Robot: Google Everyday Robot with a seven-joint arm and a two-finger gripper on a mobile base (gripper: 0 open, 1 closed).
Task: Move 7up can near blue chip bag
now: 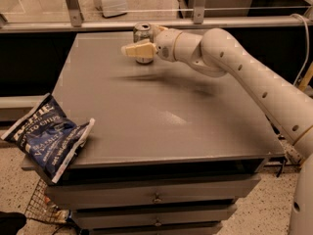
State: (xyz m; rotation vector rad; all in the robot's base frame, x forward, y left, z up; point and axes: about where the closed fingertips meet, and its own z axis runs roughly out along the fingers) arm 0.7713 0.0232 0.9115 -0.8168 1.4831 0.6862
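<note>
The 7up can point(142, 33) stands upright near the far edge of the grey table point(161, 116), left of centre. My gripper point(141, 44) is right at the can, reaching in from the right, and part of it crosses in front of the can's lower half. The blue chip bag point(45, 142) lies at the table's front left corner, hanging partly over the edge, far from the can.
My white arm point(234, 62) spans the back right of the table. A metal rail point(146, 24) and glass panel run behind the far edge. Drawers point(156, 197) sit below the front edge. A wire basket point(39, 207) stands on the floor at the lower left.
</note>
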